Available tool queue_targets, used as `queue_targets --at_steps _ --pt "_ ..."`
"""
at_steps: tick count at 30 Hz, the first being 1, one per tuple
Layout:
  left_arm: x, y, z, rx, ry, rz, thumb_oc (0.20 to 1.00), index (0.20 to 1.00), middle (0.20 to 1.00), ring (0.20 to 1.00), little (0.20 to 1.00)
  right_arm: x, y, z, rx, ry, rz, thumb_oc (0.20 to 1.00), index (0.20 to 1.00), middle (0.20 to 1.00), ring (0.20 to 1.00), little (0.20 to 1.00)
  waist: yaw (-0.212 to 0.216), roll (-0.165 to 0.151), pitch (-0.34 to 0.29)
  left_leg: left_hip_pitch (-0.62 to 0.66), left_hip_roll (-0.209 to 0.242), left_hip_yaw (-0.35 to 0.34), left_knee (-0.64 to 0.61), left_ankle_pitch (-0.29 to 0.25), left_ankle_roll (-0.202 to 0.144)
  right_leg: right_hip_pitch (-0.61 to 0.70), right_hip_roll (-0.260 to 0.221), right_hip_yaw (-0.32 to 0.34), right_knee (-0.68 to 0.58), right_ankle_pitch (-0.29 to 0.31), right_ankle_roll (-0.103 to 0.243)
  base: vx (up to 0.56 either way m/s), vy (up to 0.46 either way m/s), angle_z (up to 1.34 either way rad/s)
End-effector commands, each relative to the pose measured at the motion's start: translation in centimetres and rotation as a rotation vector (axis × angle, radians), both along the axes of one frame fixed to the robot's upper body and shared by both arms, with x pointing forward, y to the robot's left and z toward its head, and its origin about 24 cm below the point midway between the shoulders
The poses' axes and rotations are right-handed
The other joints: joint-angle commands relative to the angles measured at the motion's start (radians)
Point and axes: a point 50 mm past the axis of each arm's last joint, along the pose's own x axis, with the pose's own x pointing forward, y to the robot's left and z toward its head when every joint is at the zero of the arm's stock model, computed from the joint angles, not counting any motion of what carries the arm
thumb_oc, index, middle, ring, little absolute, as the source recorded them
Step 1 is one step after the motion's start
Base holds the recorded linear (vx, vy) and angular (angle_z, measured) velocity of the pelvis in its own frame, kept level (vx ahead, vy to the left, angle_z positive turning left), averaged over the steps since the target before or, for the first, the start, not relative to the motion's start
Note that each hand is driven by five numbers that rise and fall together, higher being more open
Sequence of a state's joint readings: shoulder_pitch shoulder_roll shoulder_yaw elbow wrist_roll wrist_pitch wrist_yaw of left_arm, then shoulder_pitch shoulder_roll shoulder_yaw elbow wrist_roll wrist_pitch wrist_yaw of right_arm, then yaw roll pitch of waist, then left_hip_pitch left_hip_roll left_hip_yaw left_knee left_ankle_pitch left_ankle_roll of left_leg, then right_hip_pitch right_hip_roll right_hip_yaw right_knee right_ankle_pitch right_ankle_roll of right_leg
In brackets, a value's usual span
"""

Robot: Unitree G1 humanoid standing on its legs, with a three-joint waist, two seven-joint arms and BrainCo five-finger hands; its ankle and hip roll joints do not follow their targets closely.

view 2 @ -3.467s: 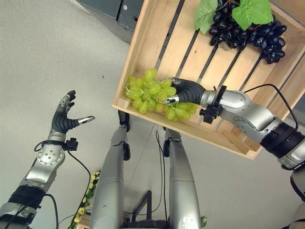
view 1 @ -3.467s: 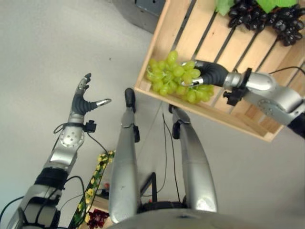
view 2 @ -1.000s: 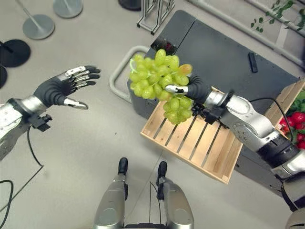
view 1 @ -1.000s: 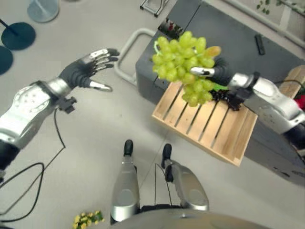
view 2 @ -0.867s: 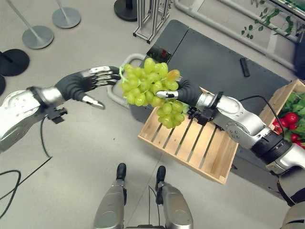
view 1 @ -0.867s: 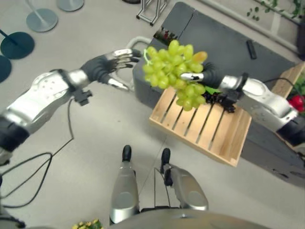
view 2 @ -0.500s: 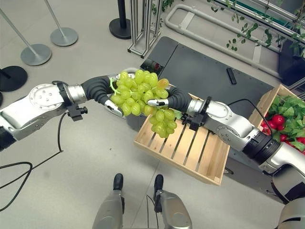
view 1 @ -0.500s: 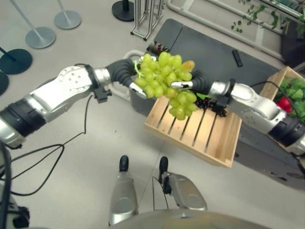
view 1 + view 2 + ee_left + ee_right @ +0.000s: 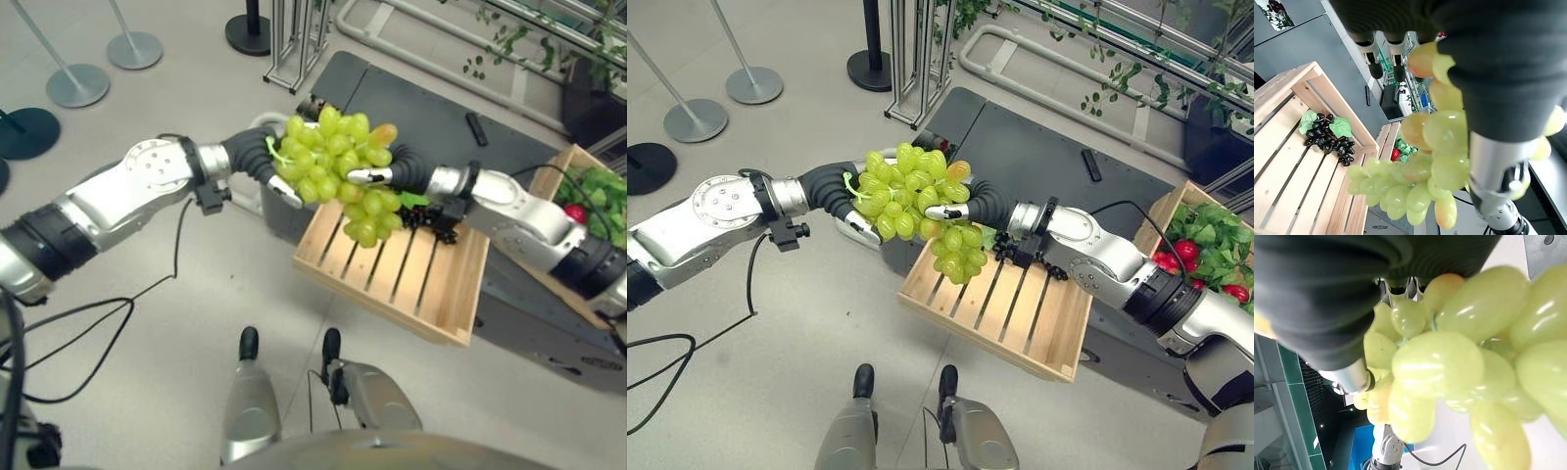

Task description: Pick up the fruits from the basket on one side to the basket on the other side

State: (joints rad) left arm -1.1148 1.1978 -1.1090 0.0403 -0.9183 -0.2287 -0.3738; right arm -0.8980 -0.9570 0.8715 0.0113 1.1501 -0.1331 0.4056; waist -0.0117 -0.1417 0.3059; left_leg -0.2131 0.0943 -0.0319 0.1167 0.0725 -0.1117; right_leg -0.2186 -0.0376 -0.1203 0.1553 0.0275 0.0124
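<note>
Start at 9 o'clock in your head views: your left hand [image 9: 844, 201] reaches in toward the centre and meets the green grapes [image 9: 916, 191] from their 9 o'clock side; its thumb shows just under the bunch, but most of its fingers are hidden behind the fruit, and the hand is open, not clenched. The grapes hang in the air at the centre, above the 10 o'clock corner of the wooden crate [image 9: 1004, 318], with the lower part of the bunch drooping over the slats. Your right hand [image 9: 970, 208] comes in from 3 o'clock and is grasping the grapes, its fingers and thumb curled round the bunch near the top. In your left wrist view you can see a bunch of dark grapes [image 9: 1327, 139] with green leaves lying on the slats inside the crate, toward its far wall. The crate rests on a dark cart [image 9: 1058, 166]. Out at 3 o'clock a second crate [image 9: 1205, 259] holds red fruit among green leaves. At 10 to 11 o'clock, round stanchion bases [image 9: 696, 118] stand on the floor [image 9: 774, 333].
</note>
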Motion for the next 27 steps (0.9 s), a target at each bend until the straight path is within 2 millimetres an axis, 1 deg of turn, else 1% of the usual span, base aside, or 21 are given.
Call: queue_targets --at_steps 1,2,4,5,7,8,10,12,13,17,23,27 --pt "-0.4 -0.6 0.6 -0.100 -0.039 -0.043 1.000 1.000 1.000 1.000 1.000 -1.3 2.0 3.6 0.189 -0.137 0.117 0.200 0.200 0.200 0.200 0.200 -0.005 -0.027 -0.033 0.015 -0.004 0.011 0.040 -0.066 0.019 0.035 -0.075 -0.003 0.025 -0.017 0.138 0.00 0.000 0.00" --pt "-0.4 -0.5 0.4 -0.113 -0.032 -0.035 1.000 1.000 1.000 1.000 1.000 -1.2 1.9 3.1 0.210 -0.115 0.106 0.200 0.200 0.200 0.200 0.200 -0.004 -0.027 -0.033 0.015 -0.003 0.010 0.040 -0.066 0.019 0.036 -0.076 -0.005 0.025 -0.017 0.138 0.00 0.000 0.00" --pt "-0.4 -0.5 0.3 -0.121 -0.028 -0.031 1.000 1.000 1.000 1.000 1.000 -1.2 1.8 2.9 0.226 -0.104 0.098 0.200 0.200 0.200 0.200 0.200 -0.005 -0.027 -0.032 0.014 -0.003 0.010 0.040 -0.066 0.020 0.036 -0.077 -0.006 0.025 -0.017 0.138 0.00 0.000 0.00" --pt "-0.5 -0.4 0.0 -0.130 -0.020 -0.028 1.000 1.000 1.000 1.000 1.000 -1.1 1.7 2.3 0.270 -0.071 0.086 0.200 0.200 0.200 0.200 0.200 -0.004 -0.026 -0.032 0.013 -0.004 0.010 0.040 -0.066 0.020 0.034 -0.078 -0.007 0.028 -0.017 0.138 0.00 0.000 0.00" --pt "-0.4 -0.3 -0.2 -0.134 -0.015 -0.021 1.000 1.000 1.000 1.000 1.000 -1.1 1.7 2.3 0.278 -0.071 0.084 0.200 0.200 0.200 0.200 0.200 -0.005 -0.026 -0.031 0.012 -0.004 0.009 0.040 -0.066 0.021 0.033 -0.078 -0.007 0.029 -0.018 0.138 0.00 0.000 0.00" --pt "-0.3 -0.2 -0.8 -0.144 0.005 -0.011 1.000 1.000 1.000 1.000 1.000 -1.0 1.6 2.1 0.314 -0.060 0.076 0.200 0.200 0.200 0.200 0.200 -0.003 -0.027 -0.029 0.010 -0.003 0.008 0.042 -0.067 0.022 0.033 -0.079 -0.008 0.032 -0.019 0.137 0.00 0.000 0.00" --pt "-0.4 0.0 -1.2 -0.155 0.021 -0.002 1.000 1.000 1.000 1.000 1.000 -1.0 1.7 2.3 0.333 -0.070 0.074 0.200 0.200 0.200 0.200 0.200 -0.003 -0.028 -0.028 0.008 -0.003 0.007 0.043 -0.067 0.022 0.032 -0.080 -0.008 0.032 -0.020 0.137 0.00 0.000 0.00" --pt "-0.5 -0.2 -2.3 -0.163 0.060 -0.002 1.000 1.000 1.000 1.000 1.000 -0.7 1.6 2.4 0.414 -0.063 0.045 0.200 0.200 0.200 0.200 0.200 0.000 -0.029 -0.027 0.008 -0.004 0.008 0.045 -0.069 0.024 0.034 -0.082 -0.010 0.031 -0.019 0.137 0.00 0.000 0.00" --pt "-0.5 -0.2 -2.3 -0.163 0.060 -0.002 1.000 1.000 1.000 1.000 1.000 -0.7 1.6 2.4 0.414 -0.063 0.045 0.200 0.200 0.200 0.200 0.200 0.000 -0.029 -0.027 0.008 -0.004 0.008 0.045 -0.069 0.024 0.034 -0.082 -0.010 0.031 -0.019 0.137 0.00 0.000 0.00" --pt "-0.5 -0.4 -3.4 -0.179 0.106 0.000 1.000 1.000 1.000 1.000 1.000 -0.7 2.3 2.6 0.508 -0.056 0.047 0.200 0.200 0.200 0.200 0.200 0.004 -0.032 -0.028 0.007 -0.004 0.008 0.044 -0.070 0.027 0.033 -0.081 -0.011 0.036 -0.022 0.136 0.00 0.000 0.00" --pt "-0.5 -0.6 -4.1 -0.185 0.136 0.002 1.000 1.000 1.000 1.000 1.000 -0.7 2.6 3.0 0.583 -0.057 0.049 0.200 0.200 0.200 0.200 0.200 0.006 -0.032 -0.030 0.007 -0.004 0.004 0.041 -0.070 0.028 0.032 -0.082 -0.016 0.039 -0.025 0.136 0.00 0.000 0.00" --pt "-0.6 -0.3 -4.4 -0.183 0.147 0.008 1.000 1.000 1.000 1.000 1.000 -0.6 2.1 4.0 0.629 -0.100 0.030 0.200 0.200 0.200 0.200 0.200 0.008 -0.028 -0.032 0.008 -0.007 0.001 0.037 -0.069 0.028 0.033 -0.082 -0.017 0.039 -0.026 0.135 0.01 0.001 0.00"
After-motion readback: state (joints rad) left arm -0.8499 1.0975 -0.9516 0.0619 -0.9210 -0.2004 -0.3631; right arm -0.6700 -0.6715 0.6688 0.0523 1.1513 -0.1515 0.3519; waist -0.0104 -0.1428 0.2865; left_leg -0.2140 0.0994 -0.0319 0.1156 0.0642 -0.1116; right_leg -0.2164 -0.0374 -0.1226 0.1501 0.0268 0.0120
